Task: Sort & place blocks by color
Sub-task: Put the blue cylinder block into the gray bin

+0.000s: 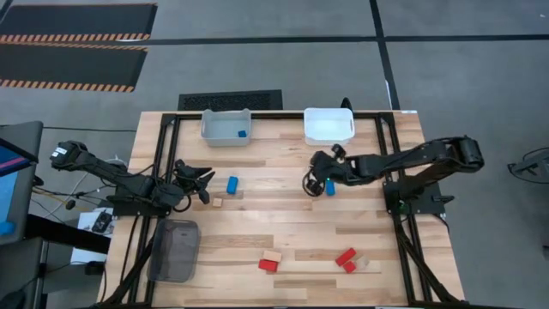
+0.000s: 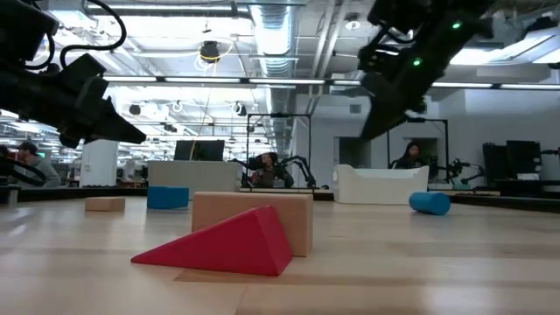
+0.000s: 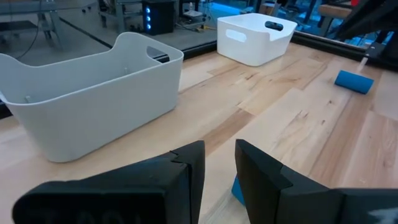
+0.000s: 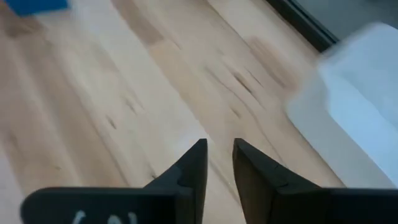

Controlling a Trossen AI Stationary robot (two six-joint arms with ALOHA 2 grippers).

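Note:
My left gripper (image 1: 208, 183) (image 3: 219, 155) hovers open just left of a blue cuboid block (image 1: 232, 184) (image 2: 168, 197); a corner of that block (image 3: 236, 190) shows below its fingers. A small tan block (image 1: 218, 202) lies beside it. My right gripper (image 1: 310, 184) (image 4: 219, 152) is slightly open above bare table, just left of a blue cylinder (image 1: 330, 186) (image 2: 429, 203) (image 3: 354, 81) lying on its side. One blue block (image 1: 243, 133) lies in the grey bin (image 1: 216, 129). Red and tan blocks (image 1: 269, 263) (image 1: 347, 258) lie near the near edge.
The white bin (image 1: 328, 136) (image 3: 255, 37) stands at the far edge beside the grey bin (image 3: 93, 93). A dark mesh bin (image 1: 174, 249) sits at the near left corner. A red wedge (image 2: 223, 245) leans on a tan block (image 2: 262, 214). Bare wood lies mid-table.

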